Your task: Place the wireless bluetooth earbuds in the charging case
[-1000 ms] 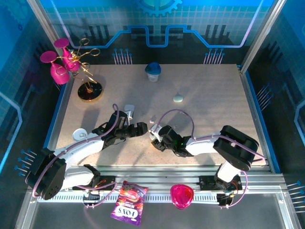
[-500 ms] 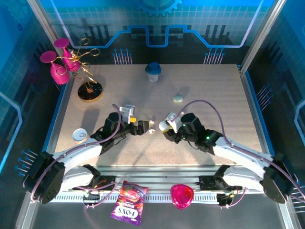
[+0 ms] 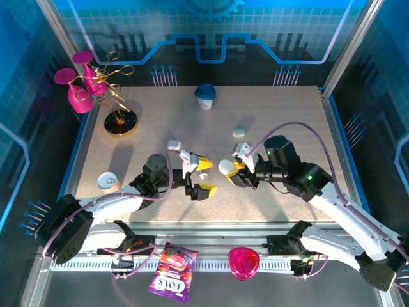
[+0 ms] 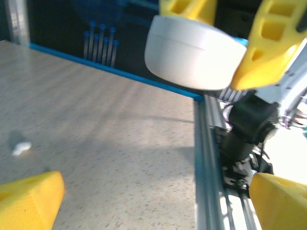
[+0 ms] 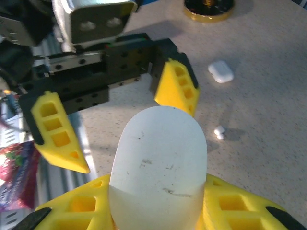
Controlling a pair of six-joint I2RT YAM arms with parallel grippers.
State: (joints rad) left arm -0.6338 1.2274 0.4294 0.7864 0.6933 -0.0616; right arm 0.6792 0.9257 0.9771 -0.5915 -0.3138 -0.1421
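Note:
A white pebble-shaped charging case (image 5: 158, 163) is clamped between my right gripper's (image 5: 158, 203) yellow fingers and held above the table, mid-table in the top view (image 3: 228, 167). It looks closed. My left gripper (image 3: 202, 175) faces it from the left, its yellow fingers (image 5: 176, 87) spread wide with nothing between them. In the left wrist view the case (image 4: 192, 52) hangs just ahead of the left gripper (image 4: 158, 191). Two tiny white earbuds lie on the table beside the left gripper, also seen as a speck (image 4: 21, 147) (image 3: 205, 165).
A second white case (image 3: 174, 144) lies behind the left gripper and a pale case (image 3: 239, 132) sits further back. A gold stand with pink glasses (image 3: 120, 121) is at far left, a blue-lidded cup (image 3: 205, 96) at the back, a white disc (image 3: 107, 181) near the left edge.
The right arm has swung right and lifted the case off the table. The left gripper has moved right toward it and opened fully.

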